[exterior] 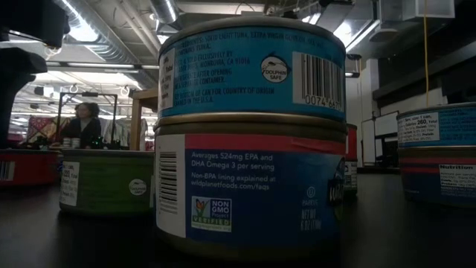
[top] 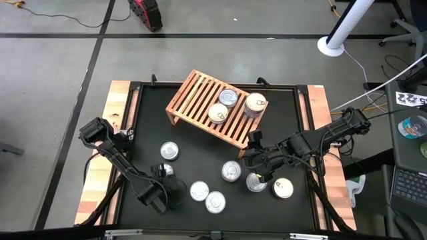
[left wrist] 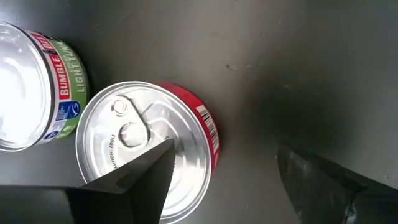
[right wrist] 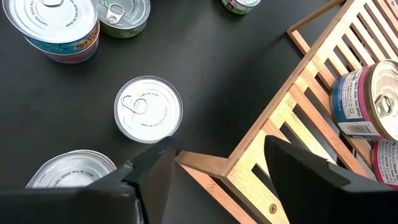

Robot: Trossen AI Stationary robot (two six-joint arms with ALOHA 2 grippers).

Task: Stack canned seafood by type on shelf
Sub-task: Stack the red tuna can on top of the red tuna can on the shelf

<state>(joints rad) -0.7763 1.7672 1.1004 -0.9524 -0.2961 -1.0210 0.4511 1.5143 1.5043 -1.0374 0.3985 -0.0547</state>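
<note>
The wooden slat shelf (top: 203,100) stands at the table's far middle with three tins on it (top: 227,98) (top: 218,113) (top: 255,103). Several more tins rest on the black mat, among them a two-high blue stack (exterior: 249,134). My left gripper (left wrist: 224,152) is open near the table's near-left, low over a red-sided tin (left wrist: 146,146). One finger (left wrist: 134,183) shows in front of that tin's lid; the other stands beside it over bare mat. My right gripper (right wrist: 219,143) is open above the shelf's near edge (right wrist: 249,168).
A green-labelled tin (left wrist: 37,81) sits right beside the red-sided one. Loose tins (top: 231,171) (top: 256,181) (top: 283,189) lie under and near my right arm, others (top: 199,191) (top: 215,202) at the near middle. Bare mat shows between the shelf and these tins.
</note>
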